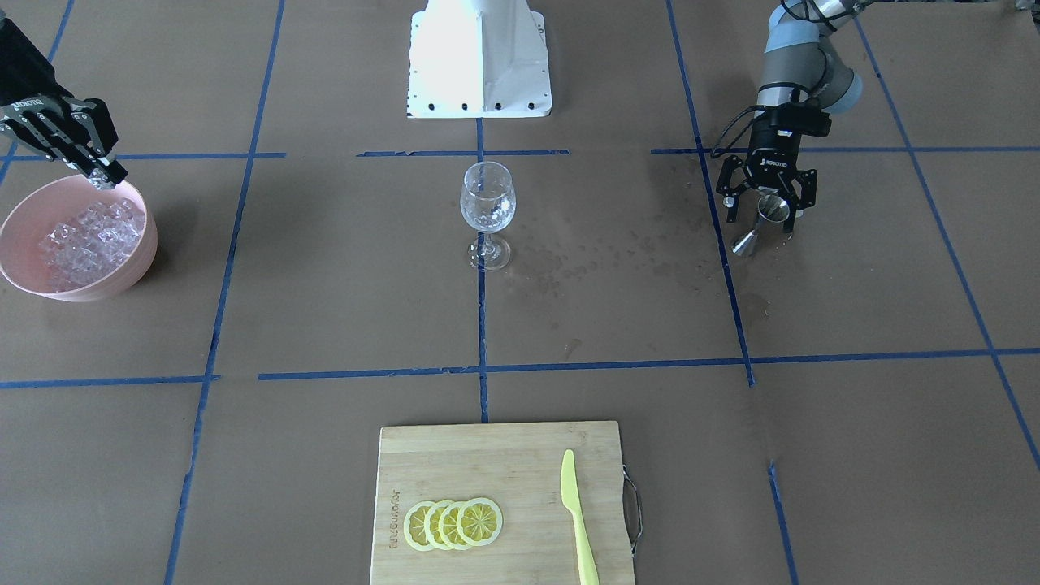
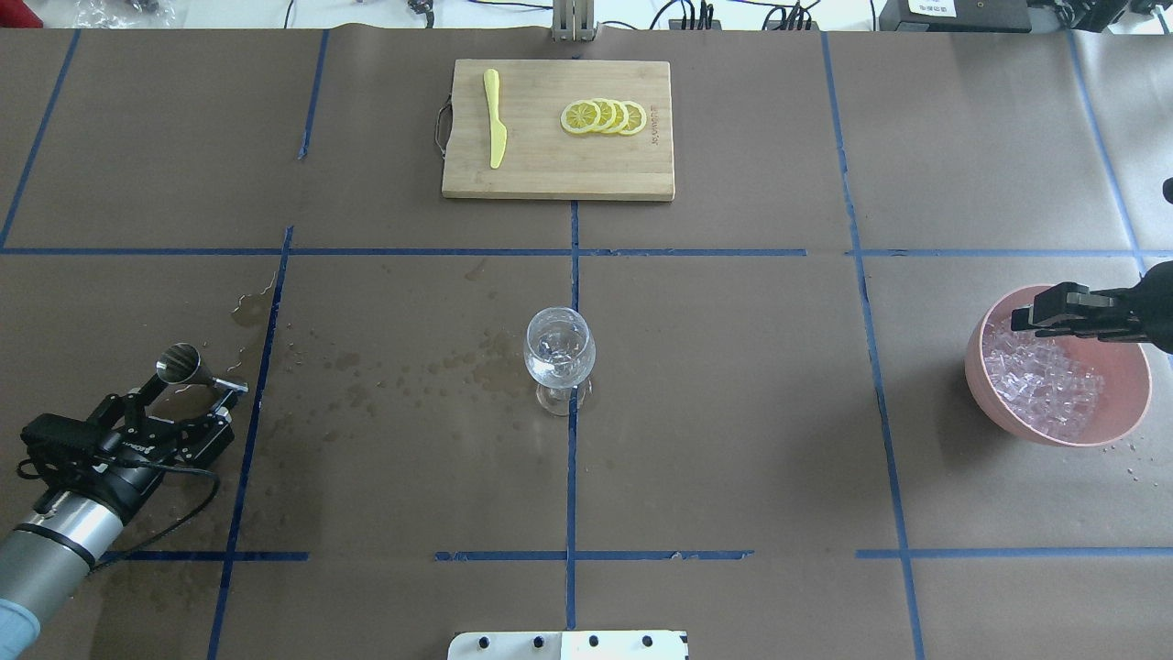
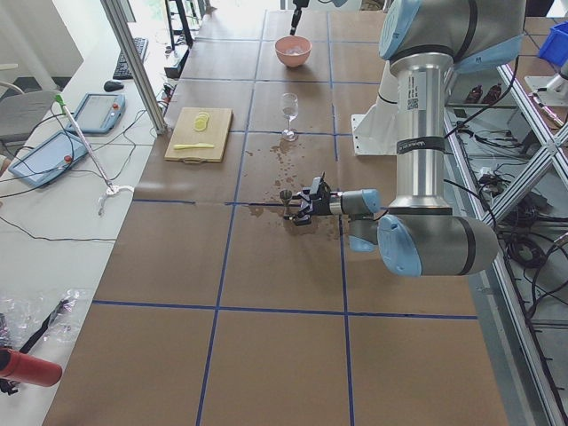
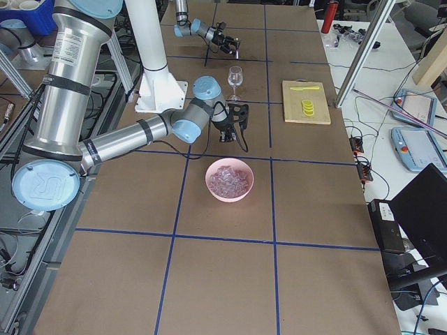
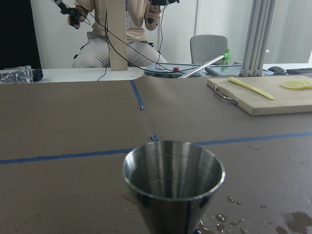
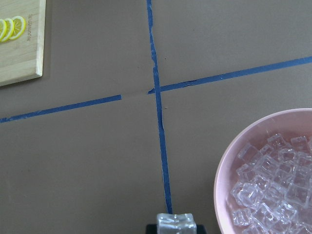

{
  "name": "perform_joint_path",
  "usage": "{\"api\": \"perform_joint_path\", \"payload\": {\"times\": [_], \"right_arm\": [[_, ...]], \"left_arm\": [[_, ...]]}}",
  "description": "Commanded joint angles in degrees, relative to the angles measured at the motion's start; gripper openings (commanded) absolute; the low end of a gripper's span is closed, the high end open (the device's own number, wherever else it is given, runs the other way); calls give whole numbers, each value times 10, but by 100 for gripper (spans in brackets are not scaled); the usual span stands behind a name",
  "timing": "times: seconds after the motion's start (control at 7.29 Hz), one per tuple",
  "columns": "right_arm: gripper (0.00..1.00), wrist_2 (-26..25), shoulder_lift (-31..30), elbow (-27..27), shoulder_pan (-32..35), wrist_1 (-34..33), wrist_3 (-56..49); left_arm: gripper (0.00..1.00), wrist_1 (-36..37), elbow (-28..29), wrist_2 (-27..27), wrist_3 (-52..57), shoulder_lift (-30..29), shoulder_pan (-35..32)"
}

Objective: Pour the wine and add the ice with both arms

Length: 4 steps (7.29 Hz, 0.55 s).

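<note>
My right gripper [image 1: 101,175] is shut on one clear ice cube [image 6: 175,223] just above the rim of the pink bowl [image 1: 24,211]. The bowl holds many ice cubes [image 1: 89,236]. In the overhead view the right gripper [image 2: 1022,319] is over the upper part of the bowl. My left gripper [image 1: 760,221] is open, its fingers standing either side of an upright steel jigger [image 1: 772,210], which shows at the lower middle of the left wrist view [image 5: 173,180]. The wine glass [image 1: 487,203] stands at mid table with something clear and glistening low in it.
Wet droplets [image 1: 585,260] spot the brown paper between the glass and the jigger. A wooden cutting board [image 1: 455,455] with lemon slices [image 1: 453,524] and a yellow-green knife [image 1: 575,512] lies on the operators' side. The white base block [image 1: 479,57] stands behind the glass.
</note>
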Motion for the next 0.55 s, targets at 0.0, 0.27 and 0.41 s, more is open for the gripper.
{"api": "perform_joint_path", "payload": {"times": [0.0,0.27,0.41], "right_arm": [[0,0,9,3,0,-1,10],[0,1,13,5,0,0,15],[0,1,24,8,0,0,28]], "left_arm": [[100,58,-82,-46,-1,47,1],[100,65,-85,-108,-1,48,0],[100,85,-114,-156,-4,74,0]]}}
